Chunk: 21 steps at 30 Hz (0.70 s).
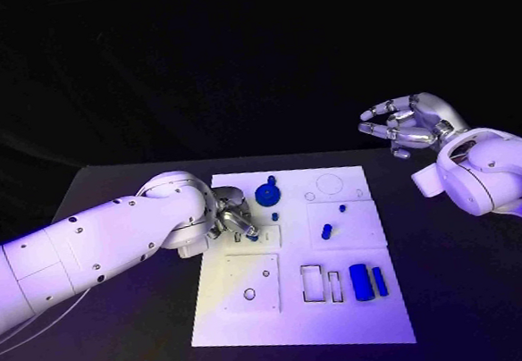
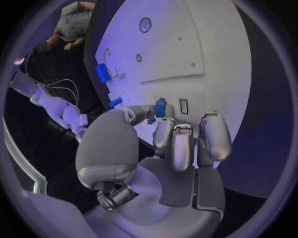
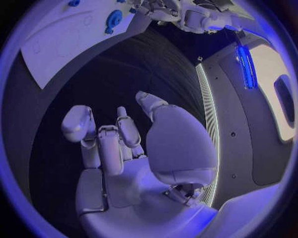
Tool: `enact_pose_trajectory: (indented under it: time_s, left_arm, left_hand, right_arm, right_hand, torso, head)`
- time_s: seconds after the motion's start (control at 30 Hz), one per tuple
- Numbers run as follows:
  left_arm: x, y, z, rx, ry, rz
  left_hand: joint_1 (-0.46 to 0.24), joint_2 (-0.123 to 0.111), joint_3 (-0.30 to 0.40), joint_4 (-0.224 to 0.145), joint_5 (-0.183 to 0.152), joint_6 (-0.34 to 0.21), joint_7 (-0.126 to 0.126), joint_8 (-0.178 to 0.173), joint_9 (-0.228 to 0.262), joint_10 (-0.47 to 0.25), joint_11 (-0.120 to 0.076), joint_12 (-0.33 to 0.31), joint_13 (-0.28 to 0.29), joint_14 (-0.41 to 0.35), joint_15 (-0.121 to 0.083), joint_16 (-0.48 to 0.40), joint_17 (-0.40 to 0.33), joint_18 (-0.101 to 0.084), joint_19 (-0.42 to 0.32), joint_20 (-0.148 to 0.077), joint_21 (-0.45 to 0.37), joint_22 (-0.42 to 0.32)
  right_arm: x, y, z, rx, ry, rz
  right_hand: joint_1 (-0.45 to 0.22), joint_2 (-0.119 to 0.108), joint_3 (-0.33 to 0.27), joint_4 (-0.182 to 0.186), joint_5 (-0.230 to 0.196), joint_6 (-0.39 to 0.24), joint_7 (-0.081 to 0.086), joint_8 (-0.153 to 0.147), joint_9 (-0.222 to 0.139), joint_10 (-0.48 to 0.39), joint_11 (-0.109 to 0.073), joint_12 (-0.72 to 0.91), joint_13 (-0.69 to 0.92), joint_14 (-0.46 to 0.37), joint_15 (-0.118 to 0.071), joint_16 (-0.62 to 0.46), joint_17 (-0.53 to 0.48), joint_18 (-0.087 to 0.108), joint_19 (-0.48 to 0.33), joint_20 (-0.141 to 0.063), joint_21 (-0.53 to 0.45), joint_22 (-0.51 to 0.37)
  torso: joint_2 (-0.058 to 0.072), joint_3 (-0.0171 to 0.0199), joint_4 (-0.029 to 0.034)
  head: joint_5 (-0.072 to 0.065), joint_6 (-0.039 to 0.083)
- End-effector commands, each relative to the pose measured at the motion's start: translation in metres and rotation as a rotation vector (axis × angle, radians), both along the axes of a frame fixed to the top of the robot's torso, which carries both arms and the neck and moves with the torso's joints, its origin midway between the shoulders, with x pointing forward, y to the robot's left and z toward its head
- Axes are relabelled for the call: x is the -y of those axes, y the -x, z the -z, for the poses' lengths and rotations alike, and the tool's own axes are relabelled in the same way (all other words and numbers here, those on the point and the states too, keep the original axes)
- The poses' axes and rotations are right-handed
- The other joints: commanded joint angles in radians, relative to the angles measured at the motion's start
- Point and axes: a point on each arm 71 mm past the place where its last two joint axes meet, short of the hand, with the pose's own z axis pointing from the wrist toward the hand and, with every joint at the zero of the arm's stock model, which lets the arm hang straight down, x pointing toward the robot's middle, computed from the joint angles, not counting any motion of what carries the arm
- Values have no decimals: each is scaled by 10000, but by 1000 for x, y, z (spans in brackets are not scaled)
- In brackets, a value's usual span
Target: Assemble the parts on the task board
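Head view: left robot hand (image 1: 233, 221) half-hidden

The robot's left arm (image 1: 88, 248) reaches in across the counter's left edge, its wrist bent so that the left hand (image 1: 233, 221) is lowered over the left side of the task board (image 1: 357, 312). In the left wrist view, this hand's thumb and a finger (image 2: 163, 133) pinch a small blue part (image 2: 160, 107), the other fingers curled beside it. The right arm (image 1: 514, 179) hangs above the counter's right edge, well apart from the board. Its right hand (image 1: 410, 125) is raised with the palm turned inward, fingers spread and lightly bent, nothing in its grasp.
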Motion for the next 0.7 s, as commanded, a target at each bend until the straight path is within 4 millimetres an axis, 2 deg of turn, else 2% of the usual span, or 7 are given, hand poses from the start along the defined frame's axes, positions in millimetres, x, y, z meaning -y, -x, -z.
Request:
enact_pose_trajectory:
  time_s: [0.03,0.53,0.7]
  left_arm:
    - [0,3,5,-241,-299,233]
    - [-1,3,6,-354,-434,332]
    - [-1,4,6,-415,-484,379]
  left_hand:
    - [-29,99,899,-932,44,560,-486,65,1606,4,-58,51,11,951,-75,47,2347,-136,-7,-96,-22,-8]
    - [-196,107,784,-844,25,575,-526,119,1656,18,-89,61,19,953,-105,50,2354,-138,-2,-124,-26,-4]
    - [-523,137,478,-608,-14,604,-577,134,1688,23,-127,73,31,952,-139,49,2350,-139,2,-158,-42,-14]
  right_arm:
    - [-1,0,0,42,18,-178]
    - [-1,0,0,46,21,-160]
    - [0,0,0,47,21,-156]
  right_hand:
    - [-39,54,-18,69,31,-20,-15,59,-15,31,-10,-9,-8,474,-47,-33,155,60,-63,-2,-58,-12]
    - [-39,54,-18,69,31,-20,-15,59,-15,31,-10,-9,-8,474,-47,-33,155,60,-63,-2,-58,-12]
    - [-39,54,-18,69,31,-20,-15,59,-15,31,-10,-9,-8,474,-47,-33,155,60,-63,-2,-58,-12]
  torso:
    - [-1,3,-7]
    - [1,3,0]
    - [-2,1,-5]
  head:
    - [0,-4]
    - [-14,-21]
    - [-8,-15]
